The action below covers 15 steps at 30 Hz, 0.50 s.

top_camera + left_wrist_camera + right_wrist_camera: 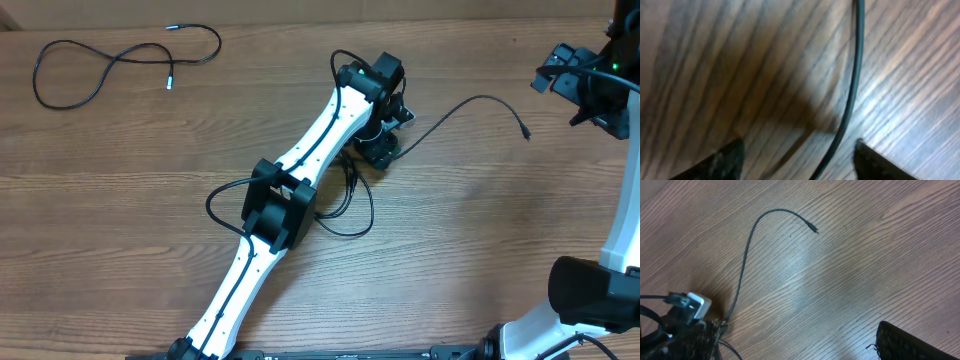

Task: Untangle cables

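Observation:
One thin black cable (480,97) runs from under my left gripper (380,150) out to the right and ends in a small plug tip (526,133). More of its loops (372,205) lie beside the left arm. In the left wrist view the cable (855,75) passes between the spread fingers of my left gripper (797,160), nearer the right finger (875,162) and clear of both. A second cable (118,58) lies by itself at the far left. My right gripper (590,85) hangs open at the far right, well away from the cable (747,245).
The left arm (300,160) stretches diagonally from the front edge to the table's middle, over the loops. The right arm's base (590,295) stands at the front right. Bare wooden tabletop (480,230) lies between the two arms.

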{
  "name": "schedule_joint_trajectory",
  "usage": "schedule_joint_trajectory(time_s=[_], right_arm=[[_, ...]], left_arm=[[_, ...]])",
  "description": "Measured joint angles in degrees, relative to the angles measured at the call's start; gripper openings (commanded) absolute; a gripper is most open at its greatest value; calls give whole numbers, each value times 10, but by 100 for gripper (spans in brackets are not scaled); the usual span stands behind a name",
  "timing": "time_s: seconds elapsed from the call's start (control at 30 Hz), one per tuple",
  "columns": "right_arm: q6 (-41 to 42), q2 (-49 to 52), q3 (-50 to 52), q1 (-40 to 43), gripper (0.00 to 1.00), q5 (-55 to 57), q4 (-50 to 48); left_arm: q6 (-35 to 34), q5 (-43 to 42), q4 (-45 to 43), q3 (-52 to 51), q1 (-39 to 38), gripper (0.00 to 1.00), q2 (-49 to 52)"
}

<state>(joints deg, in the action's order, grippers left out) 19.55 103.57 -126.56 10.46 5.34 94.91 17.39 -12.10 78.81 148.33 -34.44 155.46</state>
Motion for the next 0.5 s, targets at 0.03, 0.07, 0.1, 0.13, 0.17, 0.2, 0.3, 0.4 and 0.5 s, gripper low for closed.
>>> schedule_joint_trajectory(time_s=[0.03,0.07,0.1,0.13,0.17,0.2,0.3,0.4,0.5], right_arm=[[0,0,0,0,100,0,0],[0,0,0,0,100,0,0],[0,0,0,0,100,0,0],[-1,0,0,0,100,0,0],[-1,0,0,0,100,0,0],[-1,0,0,0,100,0,0],[-1,0,0,0,100,0,1],[0,0,0,0,100,0,0],[-1,0,0,0,100,0,0]], left_arm=[[3,2,0,-2,0,63,-1],[5,4,0,-3,0,59,-1],[7,8,0,-3,0,59,-1],[9,13,-2,-3,0,58,-1],[9,19,-3,-4,0,53,-1],[9,26,-5,-5,0,47,-1],[11,43,-19,-7,-1,32,-1],[10,53,-23,-8,-1,16,-1],[5,70,-24,-9,-2,4,-1]])
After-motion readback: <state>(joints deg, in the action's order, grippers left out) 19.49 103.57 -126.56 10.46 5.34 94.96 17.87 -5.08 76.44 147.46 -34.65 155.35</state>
